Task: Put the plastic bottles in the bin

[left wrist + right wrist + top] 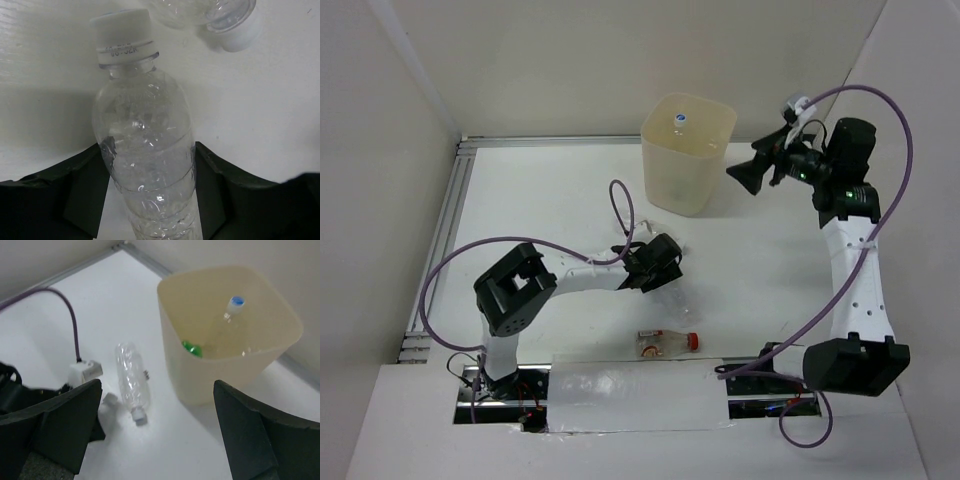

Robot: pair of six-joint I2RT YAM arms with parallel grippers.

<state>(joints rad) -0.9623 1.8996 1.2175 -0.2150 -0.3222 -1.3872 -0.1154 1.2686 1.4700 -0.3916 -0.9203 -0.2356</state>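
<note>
1. Top view: the bin [688, 150] stands at the far side of the bench [540, 200], and its mouth faces up.
2. Two bottles are inside the bin. A clear bottle with a blue cap [231, 320] stands up in it, a little tilted. A green bottle [192, 348] sits low beside it, and only a bit of it shows.
3. The left jaws are low, near the middle of the bench. They are closed on a clear bottle with a white cap [145, 160]. A dark finger [85, 190] touches each side of its body, and the cap sticks out past the fingers. I cannot tell if this bottle rests on the bench or is a little off it.
4. Another clear bottle [131, 380] lies flat on the bench, between the left arm and the bin. Its cap is near the cap of the held one.
5. A bottle with a red cap [667, 343] and a red and white label lies on its side near the front edge of the bench, well apart from the bin.
6. The right jaws hang in the air just to the right of the bin. They are wide open and hold nothing.
</note>
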